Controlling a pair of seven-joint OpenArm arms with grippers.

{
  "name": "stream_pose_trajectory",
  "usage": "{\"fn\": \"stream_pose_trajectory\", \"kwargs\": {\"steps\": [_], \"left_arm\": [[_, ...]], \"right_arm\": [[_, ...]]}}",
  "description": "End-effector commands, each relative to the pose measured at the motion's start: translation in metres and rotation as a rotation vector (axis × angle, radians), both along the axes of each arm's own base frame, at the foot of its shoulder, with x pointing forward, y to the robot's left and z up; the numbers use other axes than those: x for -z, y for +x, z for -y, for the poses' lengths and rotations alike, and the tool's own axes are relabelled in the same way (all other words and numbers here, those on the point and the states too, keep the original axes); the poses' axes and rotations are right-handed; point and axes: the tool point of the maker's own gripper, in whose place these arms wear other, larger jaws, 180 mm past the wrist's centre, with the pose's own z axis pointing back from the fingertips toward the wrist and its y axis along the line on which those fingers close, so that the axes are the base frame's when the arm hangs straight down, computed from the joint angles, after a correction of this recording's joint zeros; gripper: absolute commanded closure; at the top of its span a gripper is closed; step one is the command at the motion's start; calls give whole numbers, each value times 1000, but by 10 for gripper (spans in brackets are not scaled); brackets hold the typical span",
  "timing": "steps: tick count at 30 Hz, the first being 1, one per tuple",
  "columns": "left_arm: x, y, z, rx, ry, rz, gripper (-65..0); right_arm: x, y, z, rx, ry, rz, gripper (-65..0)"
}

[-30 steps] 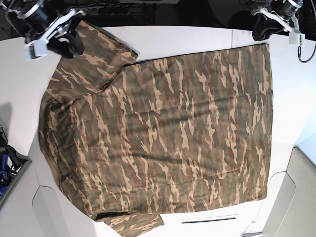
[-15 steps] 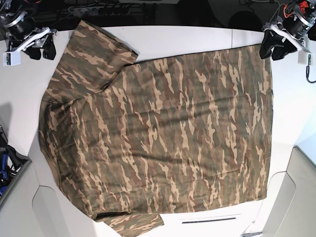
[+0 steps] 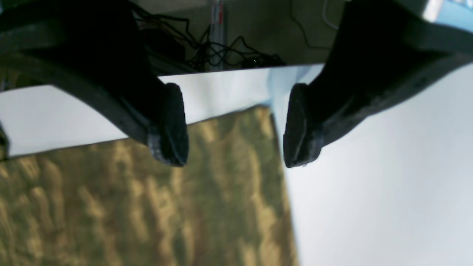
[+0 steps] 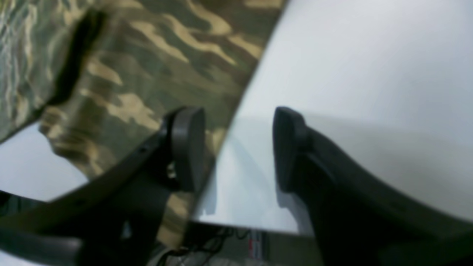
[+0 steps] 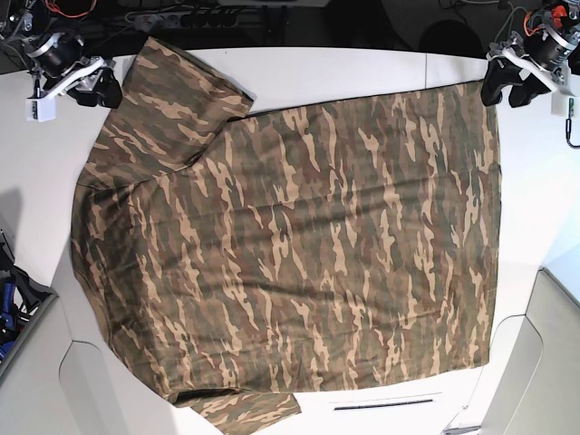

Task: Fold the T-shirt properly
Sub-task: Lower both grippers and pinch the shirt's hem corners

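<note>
The camouflage T-shirt [image 5: 290, 245] lies spread flat on the white table [image 5: 344, 68], hem toward the right, with one sleeve [image 5: 172, 91] at top left. My left gripper [image 5: 506, 91] hovers at the shirt's top right hem corner, open. In the left wrist view that gripper [image 3: 234, 146] straddles the corner of the T-shirt [image 3: 236, 177] with nothing between its fingers. My right gripper [image 5: 98, 92] stands open just left of the sleeve. In the right wrist view one finger of that gripper [image 4: 238, 147] is over the edge of the sleeve [image 4: 147, 74], the other over bare table.
A dark bin [image 5: 16, 313] with blue items sits off the table's left edge. Cables [image 5: 181, 16] run behind the far edge. A grey panel [image 5: 553, 362] stands at lower right, and a thin dark slot [image 5: 381, 404] lies near the front edge.
My left gripper has opened partway and moved over the hem corner. My right gripper drew off the sleeve to the left, then came part way back toward it.
</note>
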Motion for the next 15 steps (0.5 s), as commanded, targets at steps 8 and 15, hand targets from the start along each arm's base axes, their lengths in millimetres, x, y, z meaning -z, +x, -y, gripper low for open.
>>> {"fn": "stream_pose_trajectory", "kwargs": {"steps": [8,15], "left_arm": [[9,-2,-3,-9,-59,-19,-434],[29,-4,28,85,-69,-78,-434]], "right_arm": [[5,-3,-39,-99,57,-15,-301],[4,-1,-44,-105,67,0,-301]]}}
